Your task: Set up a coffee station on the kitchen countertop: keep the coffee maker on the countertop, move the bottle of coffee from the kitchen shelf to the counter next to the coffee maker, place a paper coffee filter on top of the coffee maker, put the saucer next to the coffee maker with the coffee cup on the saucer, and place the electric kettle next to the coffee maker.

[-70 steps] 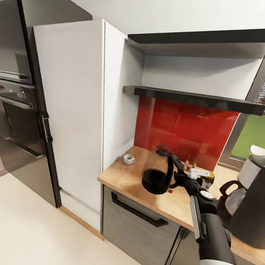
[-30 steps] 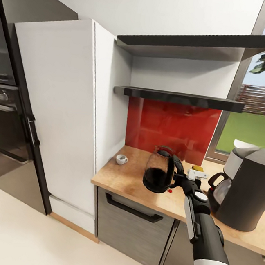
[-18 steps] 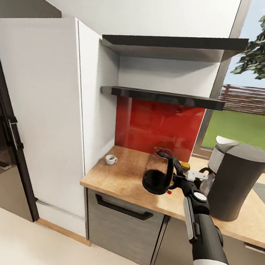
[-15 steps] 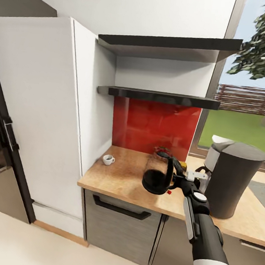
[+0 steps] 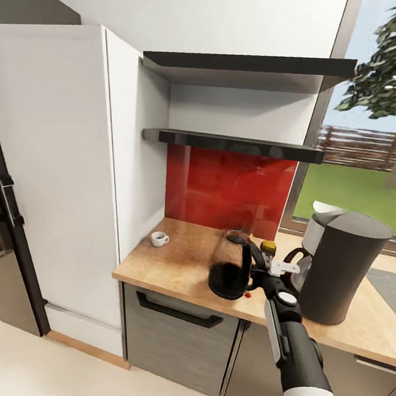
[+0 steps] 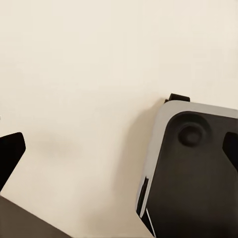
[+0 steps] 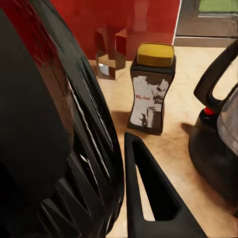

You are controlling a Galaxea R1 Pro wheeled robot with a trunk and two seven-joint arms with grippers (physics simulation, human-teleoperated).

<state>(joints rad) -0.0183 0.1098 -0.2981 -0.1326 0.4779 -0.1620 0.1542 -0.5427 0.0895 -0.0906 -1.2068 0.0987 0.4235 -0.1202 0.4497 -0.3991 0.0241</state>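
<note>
My right gripper (image 5: 254, 276) is shut on the handle of the dark glass electric kettle (image 5: 229, 269), which stays upright low over the wooden counter (image 5: 178, 263), left of the black coffee maker (image 5: 341, 266). In the right wrist view the kettle (image 7: 49, 124) looms large beside one finger (image 7: 153, 198). The yellow-lidded bottle of coffee (image 5: 268, 249) (image 7: 151, 89) stands on the counter between kettle and coffee maker. A white coffee cup (image 5: 158, 238) sits at the counter's far left. Something white (image 5: 323, 208) shows at the coffee maker's top. My left gripper (image 6: 10, 153) hangs over the floor with nothing in it.
Two dark shelves (image 5: 235, 144) hang above a red backsplash (image 5: 226, 189). A tall white cabinet (image 5: 53, 169) borders the counter's left end. A small shiny metal object (image 7: 111, 52) stands by the backsplash. The coffee maker's carafe (image 7: 218, 124) is close to the bottle. My base (image 6: 193, 168) is on beige floor.
The camera has swung right, shifting the whole picture left. My right arm has dropped a little, bringing the kettle lower over the counter, still gripped.
</note>
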